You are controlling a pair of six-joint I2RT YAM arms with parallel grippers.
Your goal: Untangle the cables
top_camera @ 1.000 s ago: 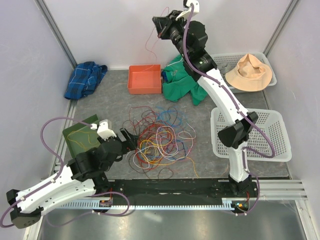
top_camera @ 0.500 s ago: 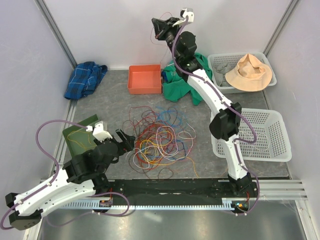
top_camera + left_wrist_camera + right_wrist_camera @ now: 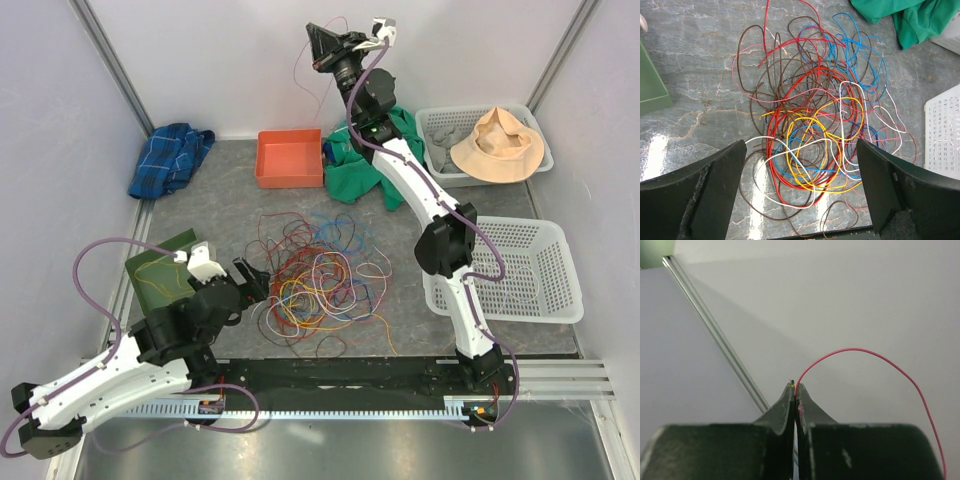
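A tangle of thin cables (image 3: 318,275) in red, yellow, blue, white, pink and brown lies on the grey table; it fills the left wrist view (image 3: 815,130). My left gripper (image 3: 255,277) is open and empty at the pile's left edge, its jaws (image 3: 800,200) wide apart above the near loops. My right gripper (image 3: 318,42) is raised high at the back and is shut on one thin red cable (image 3: 870,357), which arcs out from the closed tips (image 3: 796,390) and hangs down (image 3: 300,85) toward the table.
An orange tray (image 3: 290,158) and a green cloth (image 3: 365,165) lie behind the pile. A blue plaid cloth (image 3: 170,158) lies back left, a green box (image 3: 160,268) left. Two white baskets (image 3: 510,270) stand right, the far one holding a tan hat (image 3: 498,145).
My right arm has stretched back and slightly down, carrying the red cable toward the rear wall. My left gripper has edged slightly away from the pile.
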